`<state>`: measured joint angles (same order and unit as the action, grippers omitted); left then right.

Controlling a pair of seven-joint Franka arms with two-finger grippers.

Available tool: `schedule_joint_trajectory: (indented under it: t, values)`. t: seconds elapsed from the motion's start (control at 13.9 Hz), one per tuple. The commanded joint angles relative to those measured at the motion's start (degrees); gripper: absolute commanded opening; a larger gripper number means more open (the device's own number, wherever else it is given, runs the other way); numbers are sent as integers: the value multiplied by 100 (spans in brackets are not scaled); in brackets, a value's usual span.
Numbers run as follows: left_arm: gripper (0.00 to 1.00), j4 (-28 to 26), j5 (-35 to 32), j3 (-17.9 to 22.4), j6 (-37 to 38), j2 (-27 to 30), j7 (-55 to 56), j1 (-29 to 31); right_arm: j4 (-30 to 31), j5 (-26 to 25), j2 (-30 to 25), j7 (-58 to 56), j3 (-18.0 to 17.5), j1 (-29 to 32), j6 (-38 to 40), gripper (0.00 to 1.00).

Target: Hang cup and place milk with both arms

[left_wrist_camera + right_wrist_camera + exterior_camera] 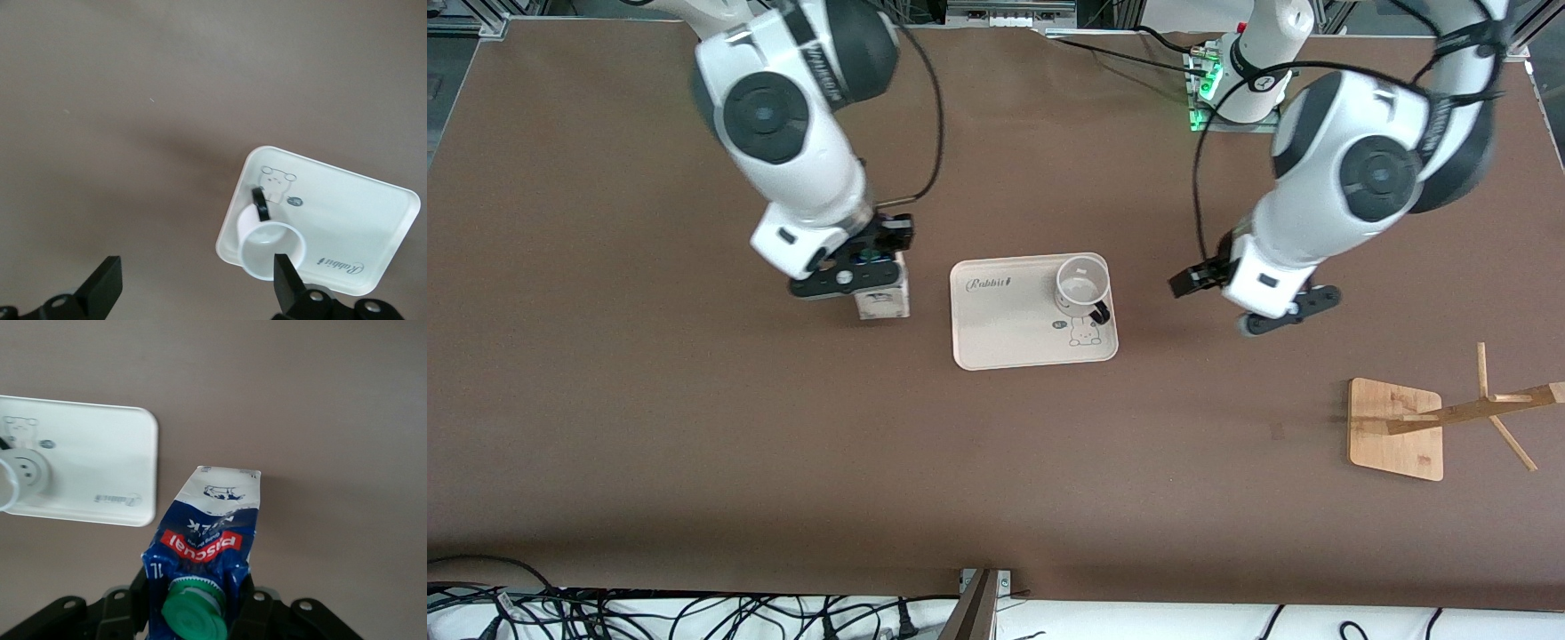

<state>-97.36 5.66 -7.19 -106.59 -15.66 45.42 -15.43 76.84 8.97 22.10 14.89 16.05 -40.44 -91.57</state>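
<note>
The milk (pixel 883 300) is a blue-and-white carton with a green cap (pixel 197 615), upright beside the tray toward the right arm's end of the table. My right gripper (pixel 854 274) is shut on its top; in the right wrist view (pixel 199 588) the black fingers press both sides of the carton (pixel 208 533). I cannot tell whether the carton touches the table. The white cup (pixel 1083 284) stands upright on the tray (pixel 1005 333), its black handle (pixel 260 203) toward the front camera. My left gripper (pixel 1272 316) is open and empty over bare table, between the tray and the rack; the cup (pixel 270 248) is off to one side.
A wooden cup rack (pixel 1440 418) with slanted pegs stands on a square base near the left arm's end, nearer the front camera. The cream tray carries a bear drawing and lettering. Cables lie along the table's front edge.
</note>
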Motion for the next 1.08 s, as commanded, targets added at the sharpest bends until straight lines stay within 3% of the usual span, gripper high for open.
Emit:
schedule_joint_trajectory:
  t: [0.0,0.5,0.79,0.93,1.01]
  values:
    - [100,41,67,33,-431,-472,878,-521,602,78,-565,-626,91,605,183,52]
    - [100,85,-3,42,-1407,-1413,2268,-1330,1974,17,-1260,-1715,74,2214,157,52]
    - [100,68,-3,68,-2031,-1817,2367,-1471,2448,-449,-1243,-2480,65,2663,-88,53]
    - [33,68,-29,112,-2042,-1871,2270,-1498,2703,-449,-1234,-2560,65,2708,-439,53]
    - [5,68,-38,112,-2015,-1871,2253,-1498,2861,-440,-1226,-2570,56,2708,-658,53]
